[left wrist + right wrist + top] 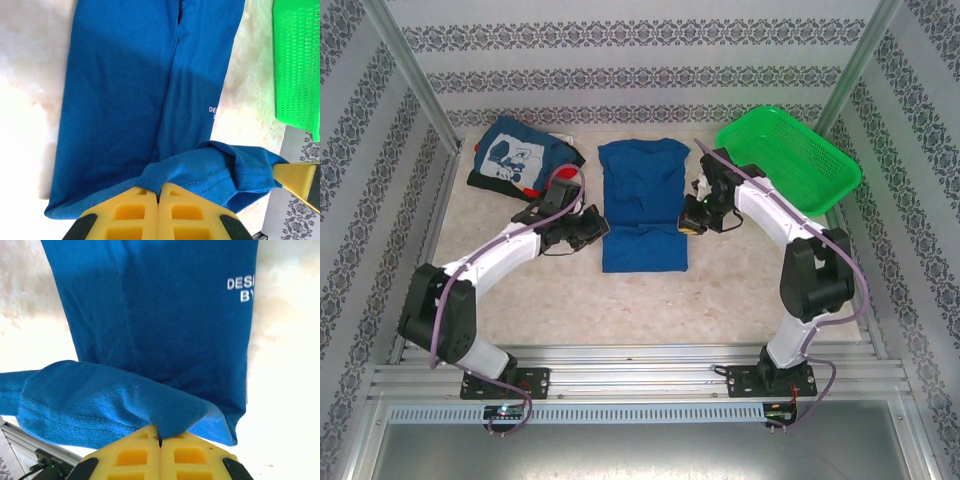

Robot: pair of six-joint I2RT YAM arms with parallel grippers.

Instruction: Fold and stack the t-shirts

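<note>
One royal-blue t-shirt [642,205], flat at mid-worktop, sides folded in, white lettering near its right edge. Two grippers, both clenched on it: left gripper [159,192] pinching a raised fold at the left edge, right gripper [159,437] likewise at the right edge. Far left corner: one heap of shirts [520,160], navy graphic one on top, red and black showing beneath. Far right corner: one green basket [790,155].

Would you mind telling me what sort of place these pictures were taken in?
Probably a robot test cell, not a home: patterned panels wall in a pale table, and aluminium rails carry both arm bases.
</note>
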